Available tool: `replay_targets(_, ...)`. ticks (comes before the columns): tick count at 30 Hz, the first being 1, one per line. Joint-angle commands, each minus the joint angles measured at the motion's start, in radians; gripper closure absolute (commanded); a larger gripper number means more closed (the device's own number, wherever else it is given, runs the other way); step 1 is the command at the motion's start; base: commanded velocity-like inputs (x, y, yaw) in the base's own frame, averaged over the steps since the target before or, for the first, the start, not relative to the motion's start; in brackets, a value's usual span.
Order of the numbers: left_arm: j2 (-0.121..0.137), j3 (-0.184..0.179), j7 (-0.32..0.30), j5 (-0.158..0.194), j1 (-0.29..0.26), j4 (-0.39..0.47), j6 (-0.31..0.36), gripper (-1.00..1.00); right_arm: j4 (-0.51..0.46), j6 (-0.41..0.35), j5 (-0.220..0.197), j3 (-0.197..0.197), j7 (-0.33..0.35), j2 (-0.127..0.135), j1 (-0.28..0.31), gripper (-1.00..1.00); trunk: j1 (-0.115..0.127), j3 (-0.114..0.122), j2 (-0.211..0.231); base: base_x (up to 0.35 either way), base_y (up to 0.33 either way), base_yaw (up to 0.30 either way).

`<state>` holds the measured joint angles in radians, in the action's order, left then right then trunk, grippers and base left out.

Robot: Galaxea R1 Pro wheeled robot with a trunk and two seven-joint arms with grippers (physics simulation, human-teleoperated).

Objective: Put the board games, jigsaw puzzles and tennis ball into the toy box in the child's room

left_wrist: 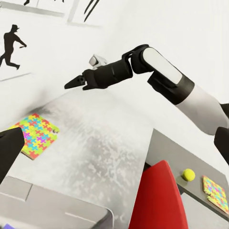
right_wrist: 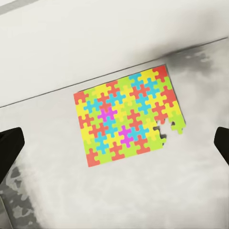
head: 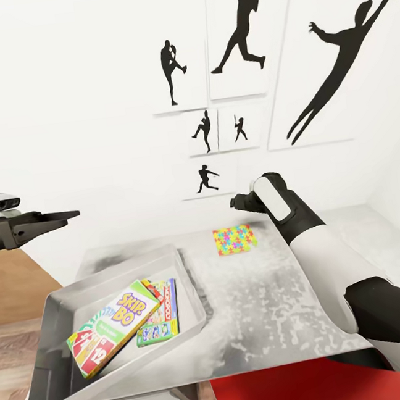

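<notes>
Head: three board games are seen lying in the toy box on the table; a jigsaw puzzle lies beyond, near the wall | Left wrist: right gripper is seen spread open, above the table; tennis ball and second puzzle lie on the lower section; left finger spread cannot be told | Right wrist: fingers are spread wide over the puzzle.

Half-buried under the Skip-Bo box in the toy box: two smaller board games, one lettered Monopoly. Cut by the frame's edge: second jigsaw puzzle on the lower surface. Hidden behind its own wrist in the head view: right end effector, jaw state unreadable.
</notes>
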<state>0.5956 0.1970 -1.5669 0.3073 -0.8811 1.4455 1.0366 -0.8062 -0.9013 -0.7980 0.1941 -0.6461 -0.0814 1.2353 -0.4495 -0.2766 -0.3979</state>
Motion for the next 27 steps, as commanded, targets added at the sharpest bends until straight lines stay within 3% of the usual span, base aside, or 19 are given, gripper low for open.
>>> replay_targets(1, 0.000, 0.000, -0.004, 0.000, -0.001, 0.001, 0.011, -1.00, -0.001, -0.001, -0.010, 0.003, -0.010, 0.001, 0.001, -1.00, -0.001, -0.004, -0.002, 0.000, 0.000, 0.000)
replay_targets(12, -0.004, -0.002, -0.004, 0.024, -0.035, 0.043, 0.011, -1.00, -0.001, 0.000, -0.010, 0.001, -0.010, 0.002, 0.001, -1.00, -0.001, -0.022, -0.002, 0.000, 0.000, 0.000)
replay_targets(27, -0.002, -0.007, -0.004, 0.028, -0.050, 0.047, 0.011, -1.00, -0.002, 0.001, -0.009, 0.001, -0.010, -0.004, 0.001, -1.00, -0.001, -0.047, -0.002, 0.000, 0.000, 0.000)
